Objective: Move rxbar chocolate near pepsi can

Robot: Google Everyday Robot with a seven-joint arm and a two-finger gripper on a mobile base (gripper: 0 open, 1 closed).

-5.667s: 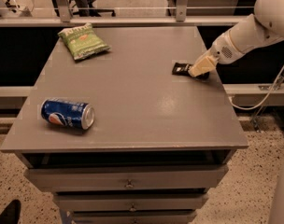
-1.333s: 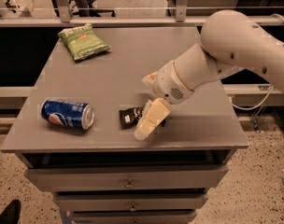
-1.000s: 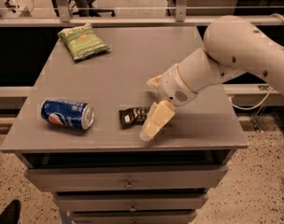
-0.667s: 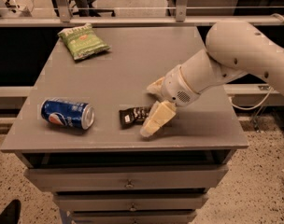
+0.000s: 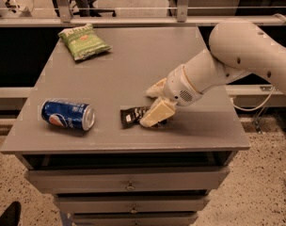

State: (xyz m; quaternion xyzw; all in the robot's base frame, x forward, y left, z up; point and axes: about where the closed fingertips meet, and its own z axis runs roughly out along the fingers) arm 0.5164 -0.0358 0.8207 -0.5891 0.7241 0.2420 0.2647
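The rxbar chocolate (image 5: 131, 116), a small flat black wrapper with white lettering, lies on the grey table (image 5: 133, 65) near its front edge. The pepsi can (image 5: 67, 114) lies on its side to the left of the bar, a short gap away, silver top facing the bar. My gripper (image 5: 146, 108) is at the bar's right end. It is open, with one cream finger (image 5: 157, 113) resting over the wrapper's right end and the other finger (image 5: 155, 89) behind it, apart from the bar.
A green chip bag (image 5: 83, 41) lies at the table's back left. The table's front edge is just below the bar and can, with drawers (image 5: 129, 186) underneath. My white arm (image 5: 237, 55) reaches in from the right over the table.
Early on the gripper carried the bar from the table's right side to beside the can. Over the last second the gripper shifted slightly right; bar and can stay put.
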